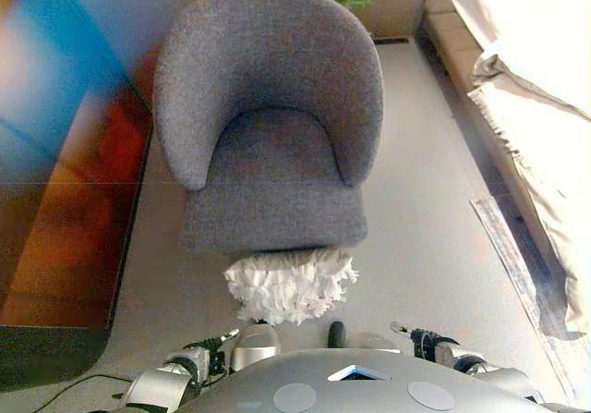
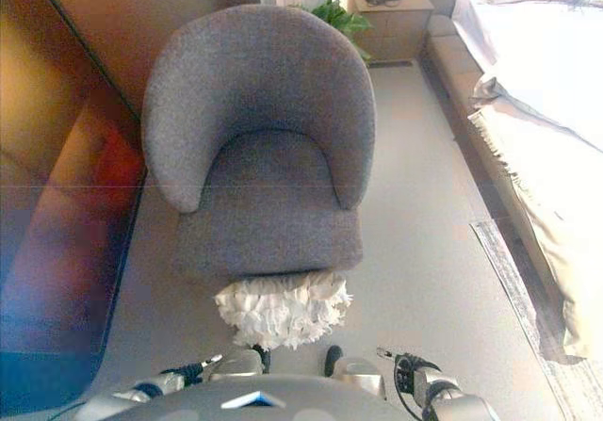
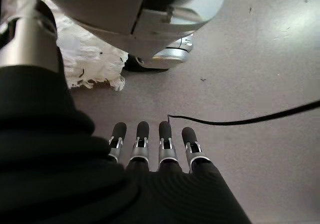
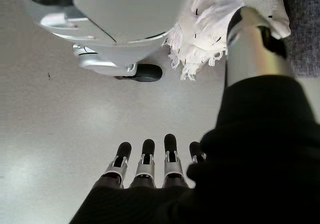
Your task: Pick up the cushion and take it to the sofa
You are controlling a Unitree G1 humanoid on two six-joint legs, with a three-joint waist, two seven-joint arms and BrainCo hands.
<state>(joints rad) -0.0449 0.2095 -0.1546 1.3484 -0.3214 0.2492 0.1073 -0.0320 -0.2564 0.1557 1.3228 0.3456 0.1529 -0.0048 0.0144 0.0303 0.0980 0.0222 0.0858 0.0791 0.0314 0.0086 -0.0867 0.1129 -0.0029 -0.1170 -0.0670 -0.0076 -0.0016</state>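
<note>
The left hand [image 3: 150, 149] hung over the bare floor [image 1: 425, 247] with fingers straight and nothing in it. The white ruffled cushion [image 1: 290, 284] lay on the floor against the front of the grey armchair [image 1: 268, 127], touched by neither hand. The right hand [image 4: 150, 164] hung likewise, fingers straight and empty, with a bed [image 1: 536, 80] off to the right.

cushion [image 1: 291, 285]: 1, white, ruffled, on floor
armchair [image 1: 268, 122]: 1, grey
bed [image 2: 546, 72]: 1
blanket [image 2: 542, 200]: 1, hanging off bed edge
nightstand [image 2: 391, 16]: 1
plant [image 2: 332, 13]: 1
rug [image 1: 517, 265]: 1, edge only
hands: 2, left hand [image 3: 150, 149], right hand [image 4: 150, 166]
</note>
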